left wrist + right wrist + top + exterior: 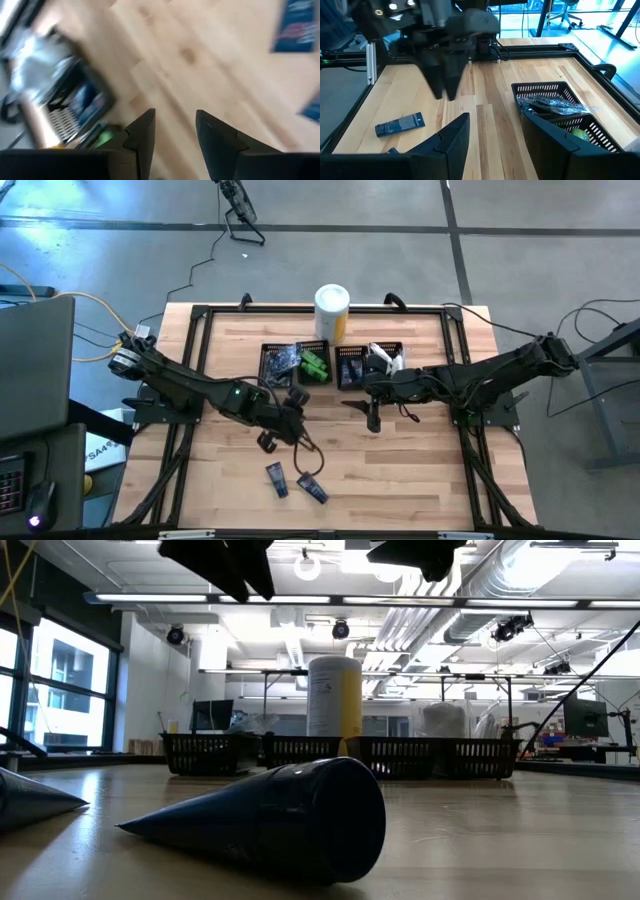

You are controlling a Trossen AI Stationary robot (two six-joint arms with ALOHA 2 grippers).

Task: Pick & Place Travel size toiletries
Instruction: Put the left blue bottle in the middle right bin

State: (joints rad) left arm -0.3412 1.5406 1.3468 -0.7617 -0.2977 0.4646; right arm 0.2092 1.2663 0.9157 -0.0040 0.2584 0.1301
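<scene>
On the wooden table (pixel 400 470), two dark blue tubes (pixel 277 478) lie flat near the front edge, side by side but not touching. The second tube (pixel 312 488) sits just to the right of the first. Seen from table height, one tube (pixel 270 815) looks big and close, with its round end facing the camera.

Four black mesh bins (pixel 278 364) stand in a row at the back. Green packets (pixel 316 366) lie in one bin, and a white sachet (pixel 381 358) sits in the bin farthest right. A tall white-and-yellow canister (pixel 332 312) stands behind the bins.

The left gripper (pixel 272 440) hangs over the table, just behind the tubes. Its fingers (pixel 140 137) are apart and hold nothing. The right gripper (pixel 374 420) hangs in front of the right bins. Its fingers (pixel 452 137) are apart too, with nothing between them.
</scene>
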